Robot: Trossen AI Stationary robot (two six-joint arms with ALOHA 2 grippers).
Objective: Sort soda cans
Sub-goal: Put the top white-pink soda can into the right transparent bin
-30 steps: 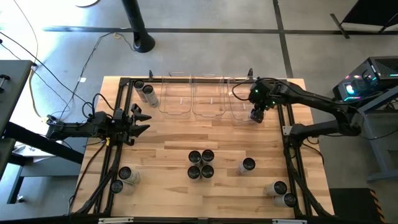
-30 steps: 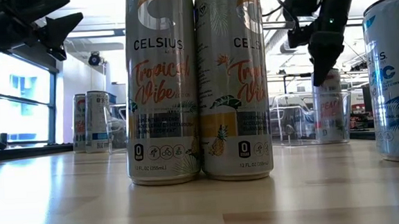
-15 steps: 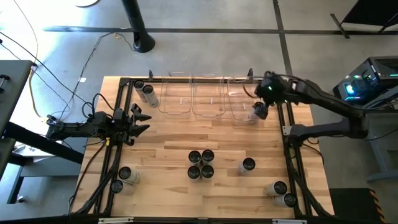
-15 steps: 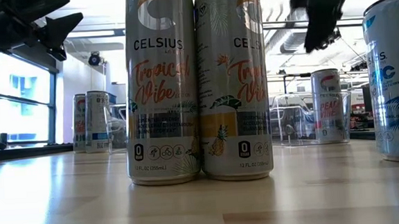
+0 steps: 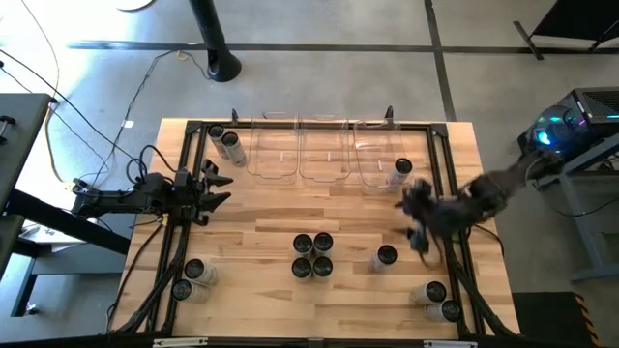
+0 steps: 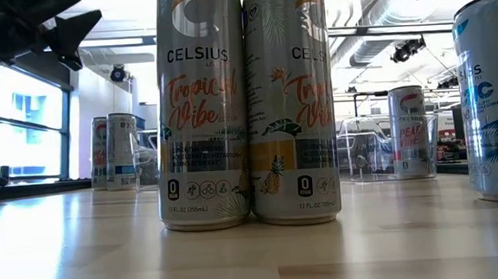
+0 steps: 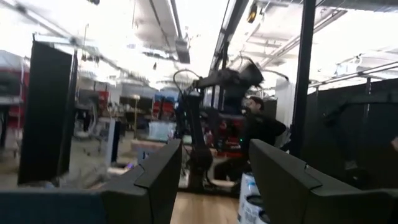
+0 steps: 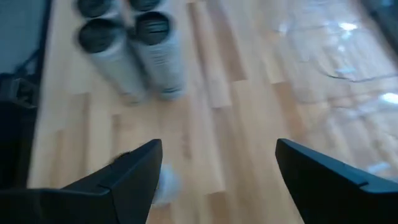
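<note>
Soda cans stand upright in groups on the wooden table. Several cluster near the middle [image 5: 311, 254], and two of them fill the low view [image 6: 245, 105]. A single can [image 5: 386, 255] stands to their right. One can [image 5: 403, 167] stands inside the right clear bin [image 5: 379, 159], also seen in the low view [image 6: 409, 130]. My right gripper [image 5: 418, 218] hangs open and blurred over the table between that bin and the single can; its own view shows it [image 8: 217, 180] holding nothing, with four cans [image 8: 130, 53] ahead and a single can by its left finger. My left gripper [image 5: 215, 188] waits open at the left edge.
Three clear bins [image 5: 295, 153] line the far edge. Can pairs stand at the far left [image 5: 224, 140], near left [image 5: 189, 277] and near right [image 5: 440, 300]. A black frame rail [image 5: 450, 222] runs beside my right gripper. Bare wood lies between the bins and the middle cluster.
My right gripper has risen from the can in the right bin and swung quickly toward the near edge, so it is now over the table short of the single can. The can stays standing in the bin.
</note>
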